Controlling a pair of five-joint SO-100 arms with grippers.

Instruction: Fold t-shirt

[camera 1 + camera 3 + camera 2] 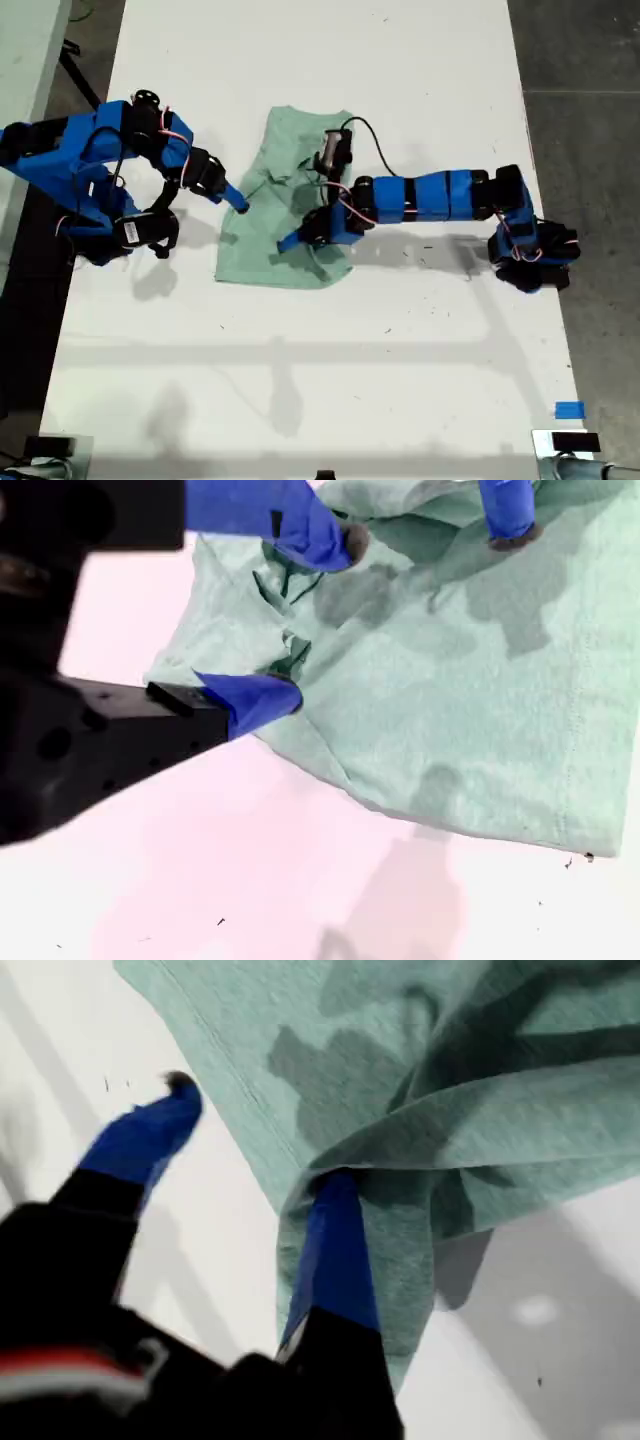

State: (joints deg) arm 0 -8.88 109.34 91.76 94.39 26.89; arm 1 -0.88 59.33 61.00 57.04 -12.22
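My second gripper (238,202) is at the t-shirt's (287,140) edge on the exterior view's left, its jaws wide apart astride bunched cloth. The t-shirt lies rumpled mid-table (350,380). Further right, my first gripper (288,241) is spread too, with one finger under a fold.

T-shirt (285,265): crumpled, mid-counter (400,350).
My first gripper (238,203): at the shirt's edge on the exterior view's left.
My second gripper (288,241): over the shirt, reaching from the exterior view's right.
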